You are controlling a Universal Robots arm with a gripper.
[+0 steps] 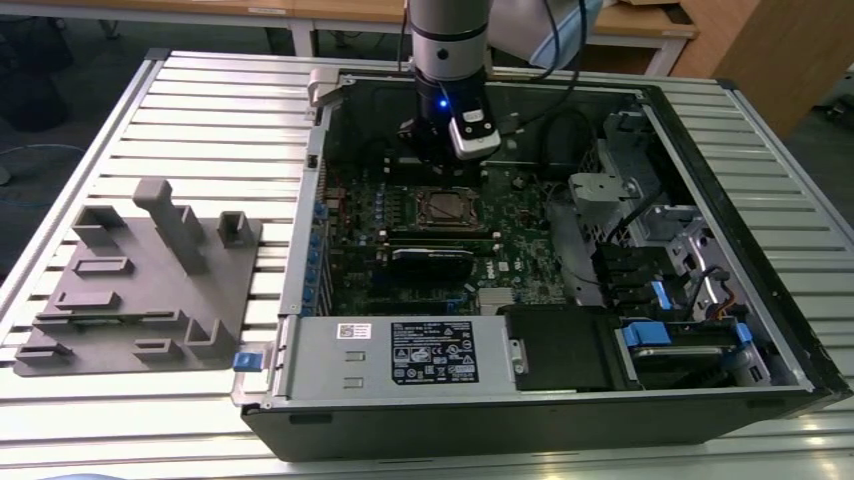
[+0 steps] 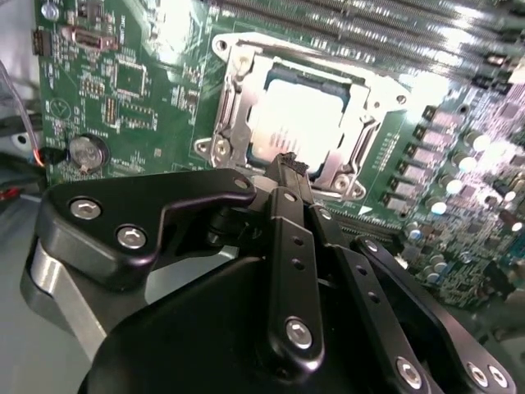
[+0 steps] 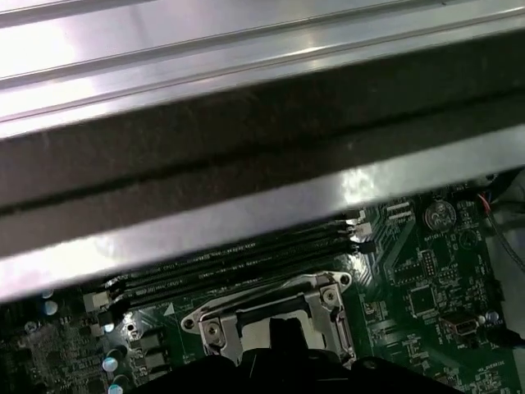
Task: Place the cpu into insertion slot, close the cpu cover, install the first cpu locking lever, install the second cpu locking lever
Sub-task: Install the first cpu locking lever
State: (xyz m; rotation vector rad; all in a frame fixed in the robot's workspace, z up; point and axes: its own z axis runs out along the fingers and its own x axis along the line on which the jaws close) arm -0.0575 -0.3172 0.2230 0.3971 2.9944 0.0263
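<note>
Cpu [image 2: 305, 123] seemingly just beyond gripper [image 2: 287, 164]

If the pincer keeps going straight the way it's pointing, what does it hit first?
Most likely the cpu, sitting in the insertion slot under the cpu cover; the pincer points at it, though the depth between them is unclear.
</note>
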